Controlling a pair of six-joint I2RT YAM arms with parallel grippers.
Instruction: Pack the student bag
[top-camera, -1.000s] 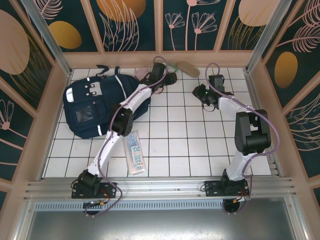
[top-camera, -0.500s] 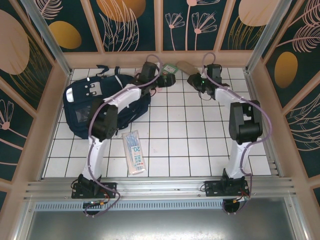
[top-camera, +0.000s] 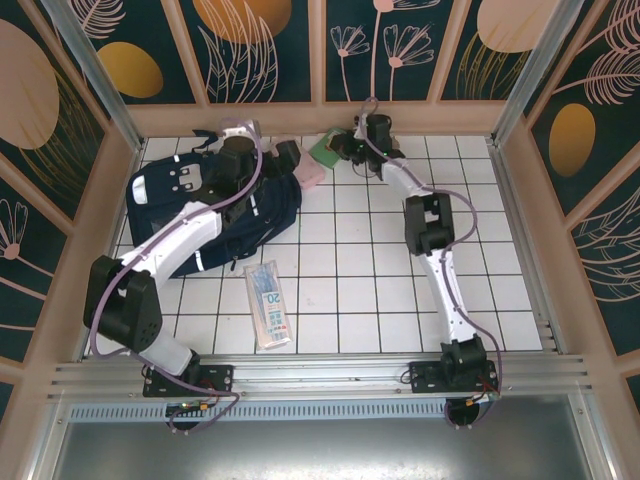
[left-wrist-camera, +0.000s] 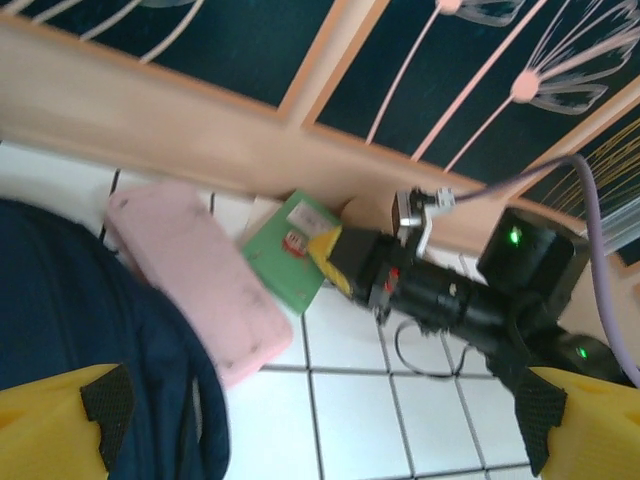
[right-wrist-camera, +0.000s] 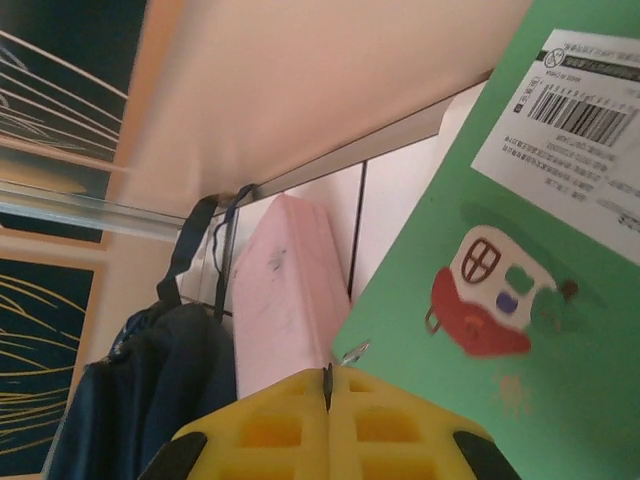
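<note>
Left jaws spread wide over the top end of the student bag (top-camera: 190, 215) — probably lining up on the pink case (left-wrist-camera: 190, 280) just beside it. Right jaws pressed together, tips at the green card (right-wrist-camera: 500, 300) by the back wall (top-camera: 320, 118); actual grip unclear. Bag: navy, white-striped, lying flat back-left on the counter (top-camera: 380, 280).

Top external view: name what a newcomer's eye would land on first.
The big navy student bag lies in the table's far-left corner, with the open left hand hovering at its far end near a pink case. By the back wall, the right hand is shut, its tips at the corner of a green card.
</note>
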